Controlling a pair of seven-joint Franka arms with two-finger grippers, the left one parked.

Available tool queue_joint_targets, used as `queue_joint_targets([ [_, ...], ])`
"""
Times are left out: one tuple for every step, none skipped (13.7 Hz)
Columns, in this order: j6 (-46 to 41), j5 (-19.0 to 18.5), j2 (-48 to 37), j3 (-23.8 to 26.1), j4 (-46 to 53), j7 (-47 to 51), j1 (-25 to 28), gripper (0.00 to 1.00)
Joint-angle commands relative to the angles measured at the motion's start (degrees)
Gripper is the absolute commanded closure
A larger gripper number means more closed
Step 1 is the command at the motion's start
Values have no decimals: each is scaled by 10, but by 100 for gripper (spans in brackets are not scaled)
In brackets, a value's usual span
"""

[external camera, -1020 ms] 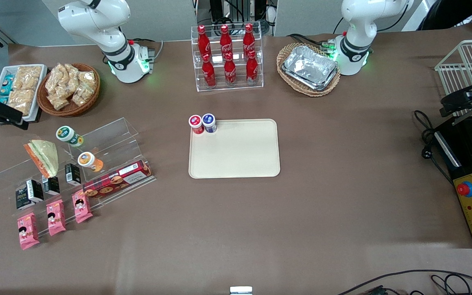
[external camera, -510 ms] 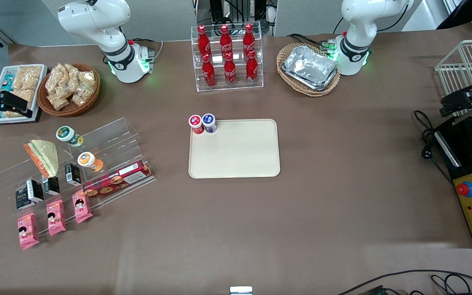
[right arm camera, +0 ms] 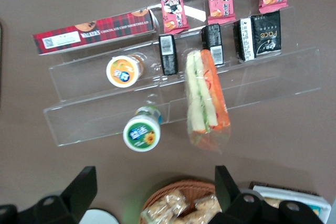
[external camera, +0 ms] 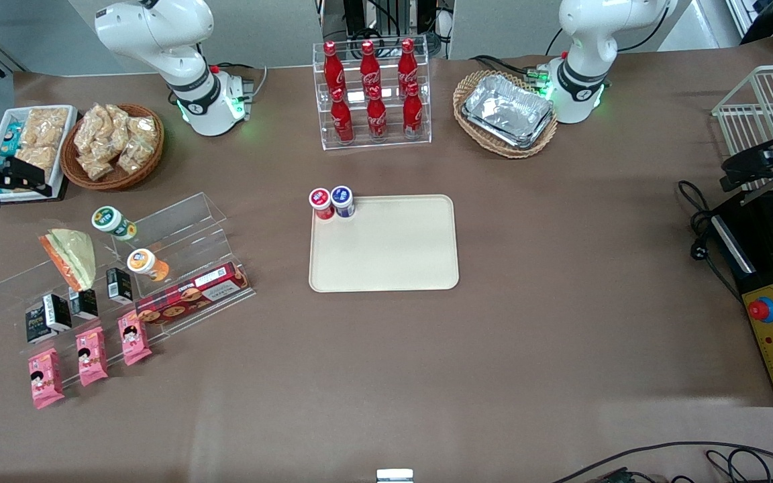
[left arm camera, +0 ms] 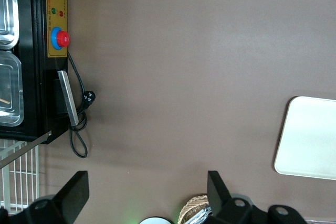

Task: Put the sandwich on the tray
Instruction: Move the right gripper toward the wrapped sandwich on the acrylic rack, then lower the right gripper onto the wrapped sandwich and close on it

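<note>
Here, in the front view, the black two-finger gripper (external camera: 21,180) hung at the working arm's end of the table, over the white dish of snacks (external camera: 24,144), farther from the camera than the clear-wrapped triangular sandwich (external camera: 72,257) on the clear acrylic stepped shelf (external camera: 178,228). The cream-beige rectangular plastic tray (external camera: 386,248) lay well apart at mid-table. In the right wrist view, the gripper's fingers (right arm camera: 84,184) stood spread and empty above the sandwich (right arm camera: 207,98).

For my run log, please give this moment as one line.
phase: approach | pincer: open, above the sandwich, not touching | sandwich: on clear shelf | tray: holds no sandwich
</note>
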Motion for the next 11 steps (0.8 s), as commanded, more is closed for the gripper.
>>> queue_joint_targets([
  [90, -13, -31, -24, -90, -67, -15, 0],
  [108, -13, -26, -32, -97, -82, -16, 0],
  [121, -13, -18, -38, -102, -89, -16, 0],
  [132, -13, -10, -39, -106, -93, -16, 0],
  [141, -13, -5, -39, -111, -93, -16, 0],
  [159, -14, 0, -39, -119, -94, -16, 0],
  [178, -14, 8, -39, -126, -101, -16, 0],
  [192, -13, 16, -39, -133, -109, -17, 0],
  [203, -13, 24, -39, -139, -115, -18, 0],
  [214, -13, 29, -41, -145, -122, -21, 0],
  [222, -13, 36, -45, -147, -123, -25, 0],
])
